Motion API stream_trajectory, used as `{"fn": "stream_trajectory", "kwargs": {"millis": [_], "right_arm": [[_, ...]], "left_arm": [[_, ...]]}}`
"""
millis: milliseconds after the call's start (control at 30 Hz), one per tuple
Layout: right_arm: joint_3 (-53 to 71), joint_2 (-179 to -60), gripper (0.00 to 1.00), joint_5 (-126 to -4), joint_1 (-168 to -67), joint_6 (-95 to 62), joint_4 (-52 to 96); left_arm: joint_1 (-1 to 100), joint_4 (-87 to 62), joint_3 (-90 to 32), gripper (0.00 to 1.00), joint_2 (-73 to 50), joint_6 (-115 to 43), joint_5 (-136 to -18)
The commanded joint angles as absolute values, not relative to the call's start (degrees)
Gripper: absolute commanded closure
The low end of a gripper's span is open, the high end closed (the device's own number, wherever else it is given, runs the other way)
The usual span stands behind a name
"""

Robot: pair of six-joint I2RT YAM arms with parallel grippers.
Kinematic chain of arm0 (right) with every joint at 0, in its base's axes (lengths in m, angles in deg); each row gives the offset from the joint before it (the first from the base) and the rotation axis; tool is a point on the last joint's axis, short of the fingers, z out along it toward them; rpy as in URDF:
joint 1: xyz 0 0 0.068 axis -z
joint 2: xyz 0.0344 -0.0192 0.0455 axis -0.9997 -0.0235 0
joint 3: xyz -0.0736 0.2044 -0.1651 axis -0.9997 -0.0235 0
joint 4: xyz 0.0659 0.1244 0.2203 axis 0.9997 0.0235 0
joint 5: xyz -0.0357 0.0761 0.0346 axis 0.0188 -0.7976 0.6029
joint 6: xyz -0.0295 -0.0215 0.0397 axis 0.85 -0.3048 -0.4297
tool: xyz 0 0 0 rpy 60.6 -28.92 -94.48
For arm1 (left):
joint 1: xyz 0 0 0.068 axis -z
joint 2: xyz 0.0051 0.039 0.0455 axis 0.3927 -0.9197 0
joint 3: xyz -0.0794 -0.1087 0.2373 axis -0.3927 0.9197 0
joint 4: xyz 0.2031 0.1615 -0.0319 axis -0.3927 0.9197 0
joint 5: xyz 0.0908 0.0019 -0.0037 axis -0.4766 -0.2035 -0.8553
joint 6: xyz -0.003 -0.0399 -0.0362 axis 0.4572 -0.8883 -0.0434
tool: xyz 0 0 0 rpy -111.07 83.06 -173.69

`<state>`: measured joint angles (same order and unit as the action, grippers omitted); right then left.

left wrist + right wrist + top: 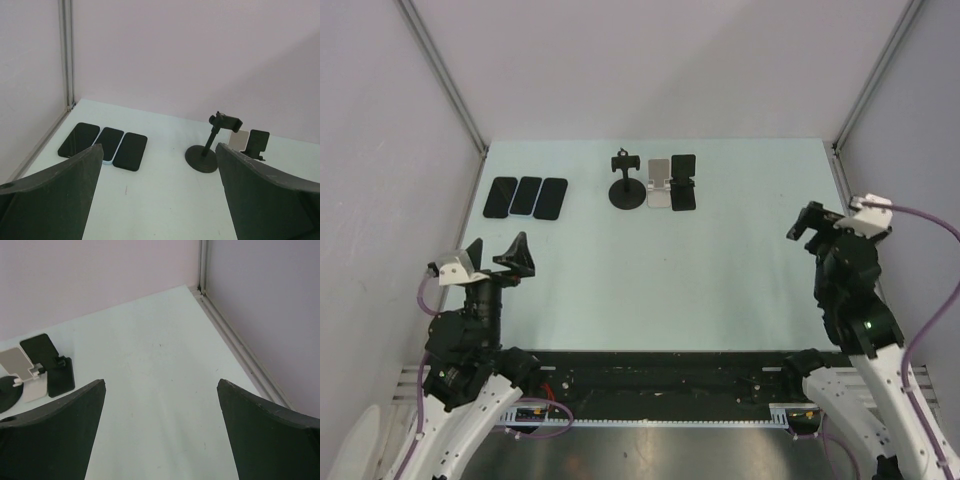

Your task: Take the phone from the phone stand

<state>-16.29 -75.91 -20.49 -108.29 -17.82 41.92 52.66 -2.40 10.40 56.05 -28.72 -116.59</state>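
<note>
Three phone stands stand in a row at the back centre: a black pole stand on a round base [625, 186] [206, 150], a white folding stand [660, 184] [20, 371], and a black folding stand [684, 183] [49, 364] [257, 143]. The black folding stand shows a dark upright panel; I cannot tell whether it is a phone or the stand's own back. Three dark phones [525, 196] [104, 145] lie flat side by side at the back left. My left gripper [497, 246] [159, 147] is open and empty at the near left. My right gripper [823, 224] [161, 381] is open and empty at the right.
Grey walls with metal corner posts [450, 80] close in the pale table [650, 280] on three sides. A metal rail [240, 347] runs along the table's right edge. A black bar with the arm bases [660, 375] lies along the near edge.
</note>
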Motion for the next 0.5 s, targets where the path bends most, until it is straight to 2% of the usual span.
{"fn": "stream_trajectory", "kwargs": {"millis": [0, 200, 467], "right_arm": [[-19.4, -66.9, 0.00, -19.9, -108.2, -15.4, 43.2], [-26.6, -55.4, 0.00, -20.1, -108.3, -15.2, 39.8], [-29.4, -50.8, 0.00, -23.3, -105.8, -13.9, 35.7]], "left_arm": [[50.2, -4.1, 11.4, 0.00, 56.9, -29.7, -119.3], [48.3, -4.5, 12.1, 0.00, 57.8, -30.3, -119.3], [44.9, -6.7, 13.1, 0.00, 56.6, -31.1, -116.2]]}}
